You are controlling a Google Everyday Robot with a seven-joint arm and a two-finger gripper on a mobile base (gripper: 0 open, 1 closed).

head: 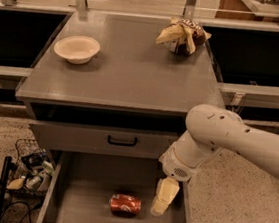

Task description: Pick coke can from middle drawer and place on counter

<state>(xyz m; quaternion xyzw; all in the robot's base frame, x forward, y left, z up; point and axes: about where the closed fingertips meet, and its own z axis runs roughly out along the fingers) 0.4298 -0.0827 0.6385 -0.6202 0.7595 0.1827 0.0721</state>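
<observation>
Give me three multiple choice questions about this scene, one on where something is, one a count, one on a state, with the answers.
1. Where is the can? A on the ground; B in the open drawer; C on a shelf.
2. How many things sit on the counter? A one; B two; C four.
3. How is the can posed? A upright; B on its side; C crushed flat.
Answers: 1 B, it rests on the drawer floor, with the gripper just right of it. 2 B, a bowl and a bag. 3 B, its length lies along the floor.
</observation>
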